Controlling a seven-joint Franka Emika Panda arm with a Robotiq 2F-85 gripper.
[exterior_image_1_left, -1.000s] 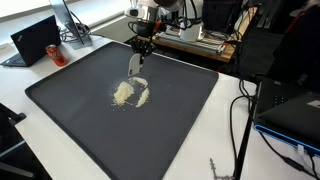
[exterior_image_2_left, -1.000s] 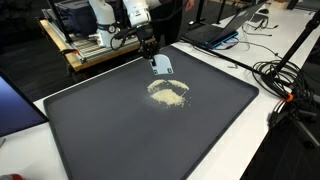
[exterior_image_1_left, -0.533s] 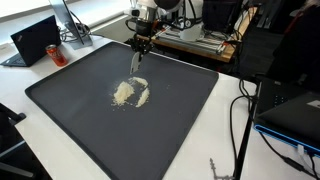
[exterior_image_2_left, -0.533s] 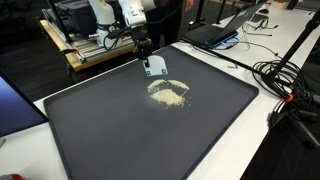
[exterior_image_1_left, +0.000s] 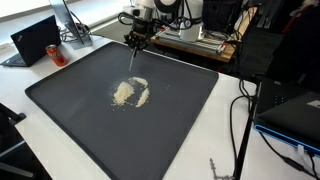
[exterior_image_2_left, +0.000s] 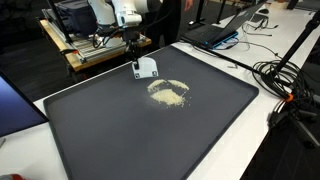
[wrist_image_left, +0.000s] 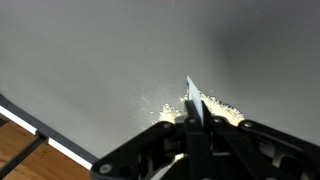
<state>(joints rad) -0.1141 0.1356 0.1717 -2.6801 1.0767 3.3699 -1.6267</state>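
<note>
1. Over the far part of the black mat (exterior_image_2_left: 100, 130), we see our gripper (exterior_image_2_left: 138, 57) clamped on a small white scoop (exterior_image_2_left: 146, 69).
2. We find the scoop pale and thin, edge-on in the wrist view, near the heap of light grains (exterior_image_2_left: 168, 93).

Tool (exterior_image_2_left: 137, 56) gripping pale scraper (exterior_image_2_left: 146, 69) near grain pile (exterior_image_2_left: 168, 94), dark mat (exterior_image_2_left: 110, 135).
</note>
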